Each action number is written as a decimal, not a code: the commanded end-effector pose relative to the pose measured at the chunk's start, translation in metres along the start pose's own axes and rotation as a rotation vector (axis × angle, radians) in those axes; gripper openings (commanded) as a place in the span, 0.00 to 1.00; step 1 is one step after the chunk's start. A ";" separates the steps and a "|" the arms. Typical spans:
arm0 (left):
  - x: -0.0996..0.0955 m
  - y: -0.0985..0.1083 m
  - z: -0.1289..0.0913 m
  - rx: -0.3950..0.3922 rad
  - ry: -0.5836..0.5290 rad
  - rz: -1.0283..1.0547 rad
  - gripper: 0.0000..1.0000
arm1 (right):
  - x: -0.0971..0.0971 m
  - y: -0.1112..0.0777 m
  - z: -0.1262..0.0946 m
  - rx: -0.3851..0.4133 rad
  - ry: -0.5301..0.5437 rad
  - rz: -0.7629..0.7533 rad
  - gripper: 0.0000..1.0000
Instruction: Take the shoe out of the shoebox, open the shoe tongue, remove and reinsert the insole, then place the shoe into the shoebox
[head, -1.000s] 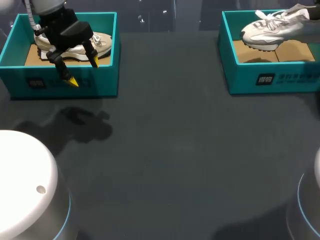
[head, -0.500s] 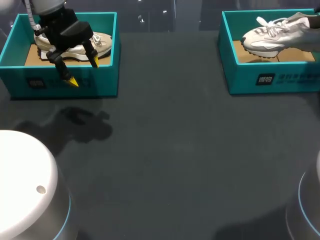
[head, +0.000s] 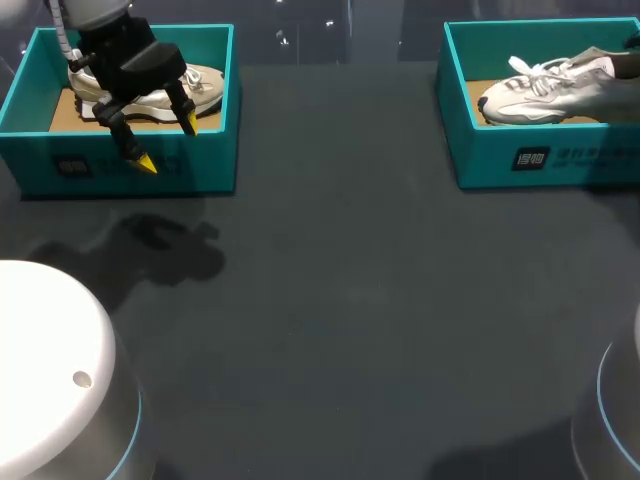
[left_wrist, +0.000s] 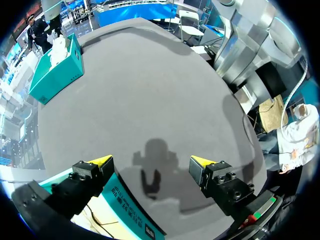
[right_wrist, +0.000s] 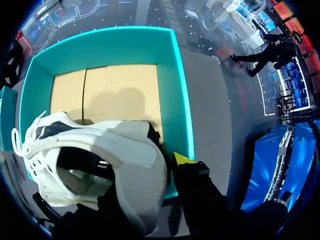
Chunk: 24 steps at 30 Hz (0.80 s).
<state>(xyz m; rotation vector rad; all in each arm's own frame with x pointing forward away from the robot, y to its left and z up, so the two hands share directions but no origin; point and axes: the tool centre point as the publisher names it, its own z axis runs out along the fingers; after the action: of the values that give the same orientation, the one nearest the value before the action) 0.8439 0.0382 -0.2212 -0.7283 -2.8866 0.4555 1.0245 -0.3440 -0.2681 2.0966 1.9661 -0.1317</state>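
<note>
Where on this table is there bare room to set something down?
The wide dark table between the left shoebox and the right shoebox, and all in front of them, is bare. Crowded: the left shoebox holds a beige shoe, with the open left hand over its front wall; the white shoe occupies the right shoebox.

Shoe (right_wrist: 100, 150) covers one fingertip of the right gripper (right_wrist: 150, 175) in its wrist view. Head view cuts off the shoe's heel and the shoebox (head: 455, 120).
</note>
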 end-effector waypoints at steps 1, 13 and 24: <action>0.000 0.000 0.000 -0.002 0.001 0.001 1.00 | -0.001 -0.003 0.004 -0.009 0.004 0.001 0.00; 0.000 0.000 0.000 -0.002 0.001 0.001 1.00 | 0.009 -0.008 0.026 0.004 0.011 -0.013 0.00; 0.000 0.000 0.000 -0.002 0.001 0.001 1.00 | 0.015 -0.006 0.044 0.028 0.011 -0.022 0.00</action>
<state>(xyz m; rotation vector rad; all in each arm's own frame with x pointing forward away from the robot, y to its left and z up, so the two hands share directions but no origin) 0.8439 0.0382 -0.2212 -0.7283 -2.8865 0.4555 1.0191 -0.3406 -0.3125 2.0945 2.0018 -0.1455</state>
